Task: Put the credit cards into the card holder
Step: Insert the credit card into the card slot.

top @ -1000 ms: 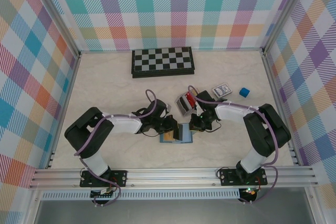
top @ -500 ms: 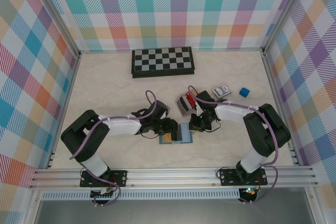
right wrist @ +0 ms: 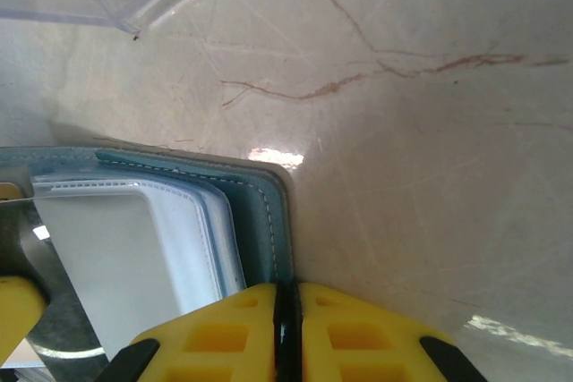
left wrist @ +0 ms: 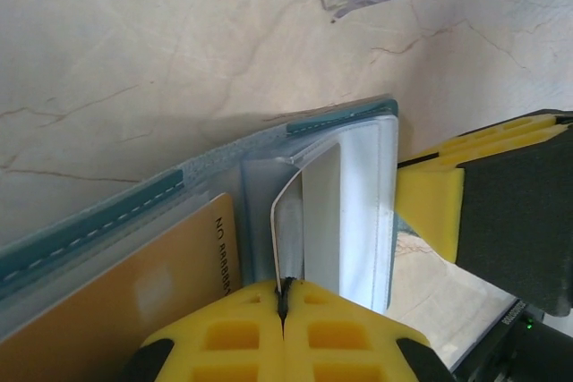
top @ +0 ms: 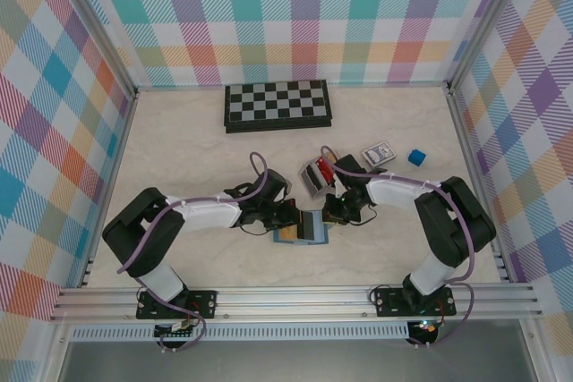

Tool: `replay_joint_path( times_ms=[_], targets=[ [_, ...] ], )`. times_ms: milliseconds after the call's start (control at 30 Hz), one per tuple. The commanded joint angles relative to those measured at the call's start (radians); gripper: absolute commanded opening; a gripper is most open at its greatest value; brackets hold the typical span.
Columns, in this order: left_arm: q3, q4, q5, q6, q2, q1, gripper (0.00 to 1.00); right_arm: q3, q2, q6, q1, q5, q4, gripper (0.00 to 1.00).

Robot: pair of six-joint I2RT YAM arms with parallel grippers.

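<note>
Top external: both arms meet at the holder on a veined worktop

The worktop (top: 179,149) is cream and stone-patterned with thin brown veins, and glossy enough to throw glare in the right wrist view. Pastel plaid walls (top: 304,15) close it on three sides, and metal rails (top: 295,297) run along the near edge. A chessboard (top: 277,106) lies at the far side. A clear box (top: 315,174), a patterned card (top: 378,154) and a blue cube (top: 416,157) sit right of centre. The teal holder (top: 313,232) lies open near the front middle, with a tan card (left wrist: 134,301) in one pocket. The left fingers (left wrist: 288,315) are pinched closed on a dark card. The right fingers (right wrist: 292,310) are closed on its cover edge.
</note>
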Motion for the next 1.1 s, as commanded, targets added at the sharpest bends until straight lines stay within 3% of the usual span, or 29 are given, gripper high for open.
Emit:
replay_joint_path(
  times_ms=[0,333,467,567,867,1067],
  targets=[
    [0.018,-0.001,0.007,-0.011,0.045,-0.021,0.02,-0.017,0.035,0.022,0.014,-0.017,0.003,0.13],
    [0.066,0.014,0.001,-0.036,0.109,-0.057,0.04,-0.024,0.031,0.032,0.015,-0.027,0.012,0.13],
    [0.058,0.0,-0.023,-0.042,0.092,-0.062,0.09,-0.023,0.017,0.033,0.014,-0.002,-0.004,0.14],
    [0.052,-0.054,-0.071,-0.028,0.054,-0.061,0.21,-0.005,-0.008,0.026,0.015,0.042,-0.042,0.18],
    [0.057,-0.143,-0.144,0.009,-0.086,-0.053,0.4,0.122,-0.134,-0.052,-0.011,0.192,-0.224,0.39],
    [0.141,-0.182,-0.137,-0.008,-0.047,0.021,0.45,0.244,-0.145,-0.14,-0.04,0.278,-0.272,0.38]
  ],
)
